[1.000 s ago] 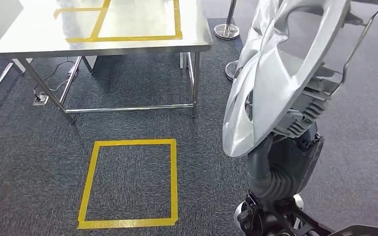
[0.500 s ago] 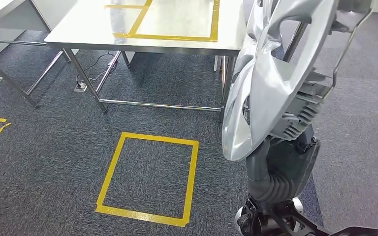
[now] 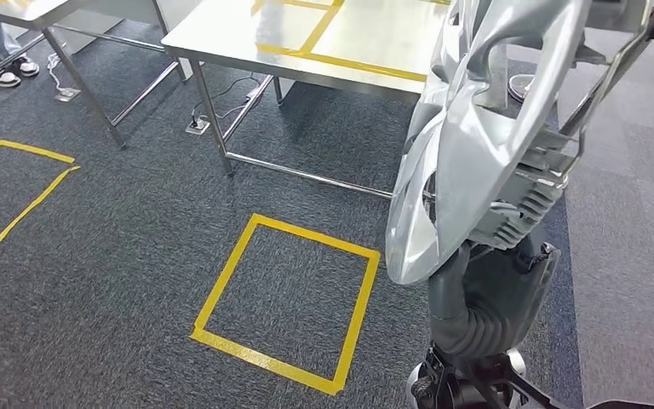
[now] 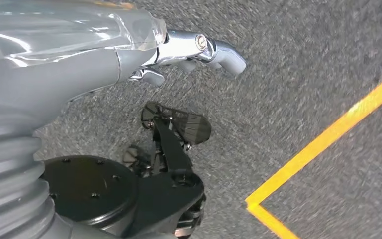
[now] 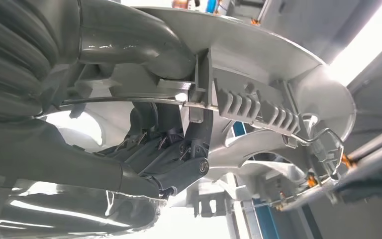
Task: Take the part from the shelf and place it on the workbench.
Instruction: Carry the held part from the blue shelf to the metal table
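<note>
The part is a large silver wheel cover (image 3: 477, 136) with a wire ring at its back, standing on edge at the right of the head view. My right hand (image 5: 164, 154) grips its inner rim, dark fingers hooked behind the ribbed plastic of the wheel cover (image 5: 258, 55). In the head view the cover hides most of that hand. The steel workbench (image 3: 375, 43) stands ahead, beyond and partly behind the cover, with a yellow tape outline (image 3: 341, 61) on its top. My left hand (image 4: 189, 50) hangs over the carpet, holding nothing, fingers stretched out.
A yellow tape square (image 3: 289, 298) marks the carpet in front of the workbench, and another outline (image 3: 17, 183) lies at the left. A second table (image 3: 17, 8) stands at the far left, with a person's shoes (image 3: 13, 70) under it. A floor socket (image 3: 196, 126) with cables lies under the workbench.
The whole picture has shifted, so the camera has moved: the workbench and floor square have slid to the right and tilted. The wheel cover stays held in my right hand.
</note>
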